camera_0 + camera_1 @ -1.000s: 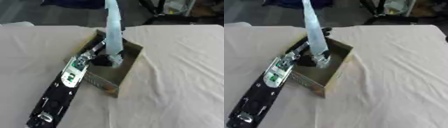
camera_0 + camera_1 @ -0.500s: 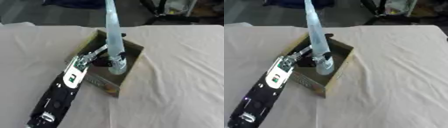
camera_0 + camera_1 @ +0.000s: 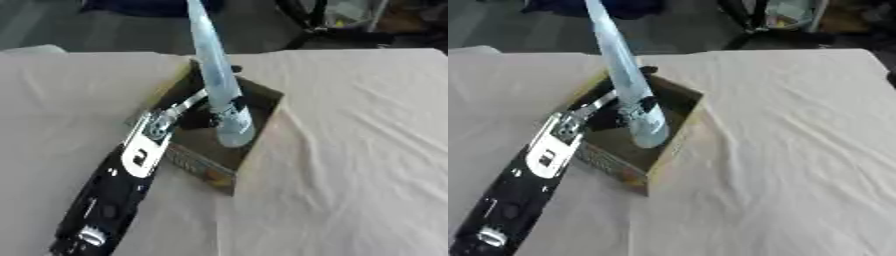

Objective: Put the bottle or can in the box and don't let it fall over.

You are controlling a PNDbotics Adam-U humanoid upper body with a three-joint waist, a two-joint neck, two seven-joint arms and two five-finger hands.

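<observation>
A long pale blue bottle (image 3: 219, 90) leans in the open brown cardboard box (image 3: 203, 171) in the middle of the table. Its wide rounded end is down inside the box near the right wall, and its thin end runs up past the top edge of the view. My left hand (image 3: 201, 120) is inside the box, its dark fingers curled round the bottle's lower part from the left. Its black and silver forearm (image 3: 118, 185) comes in from the lower left over the box's left corner. The box floor under the bottle's end is hidden. My right hand shows in no view.
A creased cream cloth (image 3: 350, 150) covers the table all round the box. Beyond the far edge is dark floor with a black stand (image 3: 306, 20) and a dark blue thing (image 3: 592, 7).
The bottle's wide end has slid a little toward the box's near right side, with my left hand moving along with it. The box has stayed in place.
</observation>
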